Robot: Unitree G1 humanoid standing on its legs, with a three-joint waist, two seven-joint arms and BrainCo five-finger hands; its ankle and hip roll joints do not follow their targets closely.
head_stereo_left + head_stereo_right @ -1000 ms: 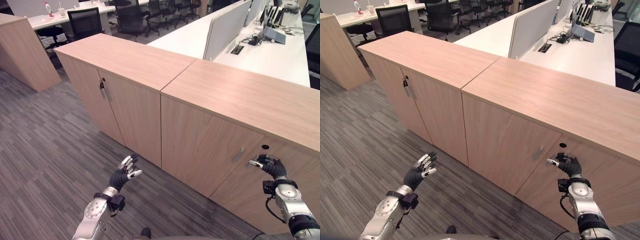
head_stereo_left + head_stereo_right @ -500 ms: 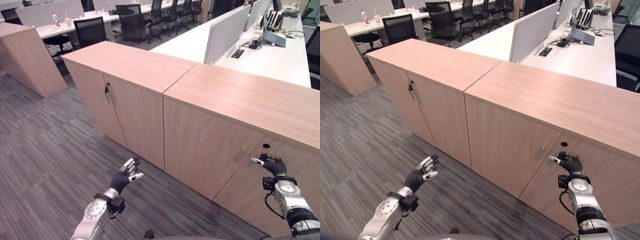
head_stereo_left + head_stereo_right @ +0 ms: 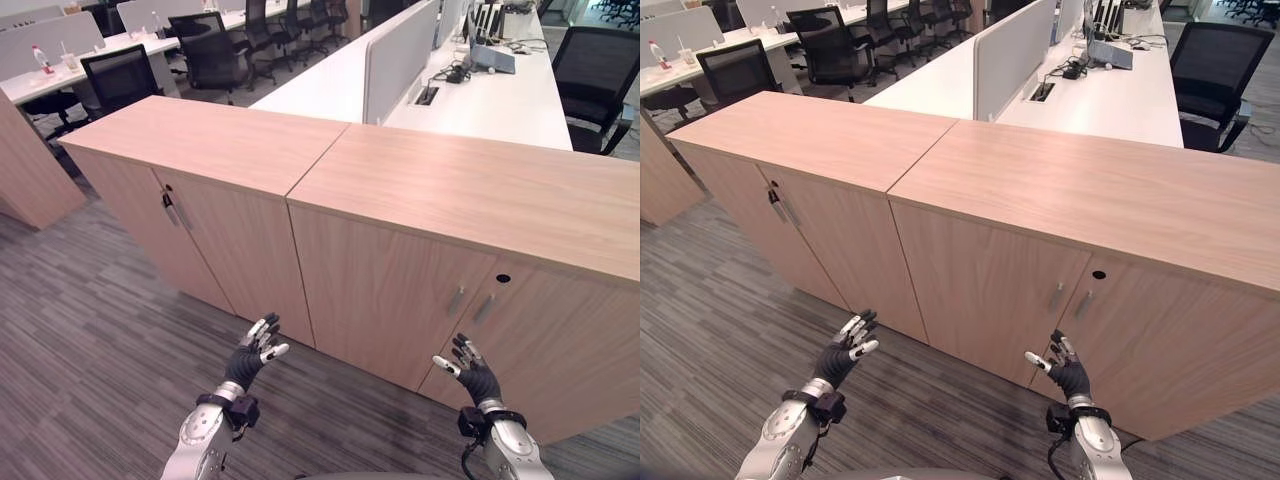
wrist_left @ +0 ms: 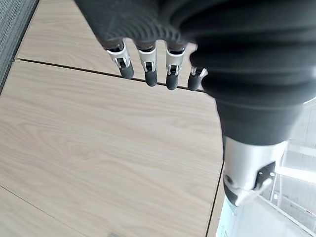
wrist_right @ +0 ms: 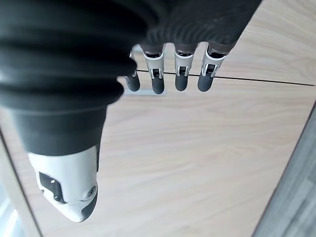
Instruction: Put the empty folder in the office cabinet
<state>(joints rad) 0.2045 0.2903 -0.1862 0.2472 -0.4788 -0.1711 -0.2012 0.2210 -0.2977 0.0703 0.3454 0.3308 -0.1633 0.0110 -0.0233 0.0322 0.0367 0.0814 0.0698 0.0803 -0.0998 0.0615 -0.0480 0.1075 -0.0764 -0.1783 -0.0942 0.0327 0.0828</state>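
**Two open hands raised before shut office cabinet**

A row of light-wood cabinets stands shut on grey carpet, and the robot faces the right-hand office cabinet [image 3: 420,290], whose two doors meet at a pair of small handles [image 3: 470,303] with a dark keyhole [image 3: 503,278] just beside them. The left hand [image 3: 255,348] is raised near the cabinet's left edge, fingers spread and straight, holding nothing. The right hand [image 3: 468,368] hovers below the handles, close to the door seam, its fingers likewise apart and empty. The wrist views add what the head camera cannot: the left hand's fingers [image 4: 148,64] and the right hand's fingers [image 5: 180,69] hang straight over bare wood grain. No folder can be made out. Behind the cabinet run a white desk [image 3: 500,95] with a divider panel [image 3: 400,55] and black chairs [image 3: 205,50].
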